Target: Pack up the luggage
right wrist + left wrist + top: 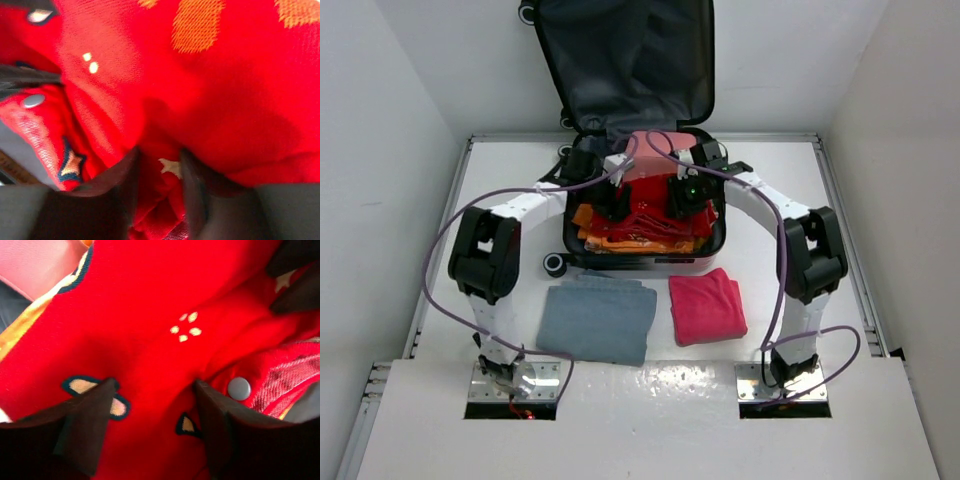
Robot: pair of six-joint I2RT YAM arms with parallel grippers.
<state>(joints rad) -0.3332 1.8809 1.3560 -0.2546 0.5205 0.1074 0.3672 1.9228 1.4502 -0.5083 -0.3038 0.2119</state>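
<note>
Two grippers work inside the luggage (pixel 620 60): my left gripper (pixel 154 387) rests spread on the red garment (pixel 150 300); my right gripper (pixel 159 155) opens over a fold of it. I cannot see beneath.

Folded grey cloth (pixel 597 320) lies flat on the white table (pixel 500 170). Just right of the grey cloth, not touching it: folded crimson cloth (pixel 707 305). Beyond the grey cloth: red patterned garment (pixel 650 200) with a grey snap button (pixel 239 388), atop orange garments (pixel 620 237).
</note>
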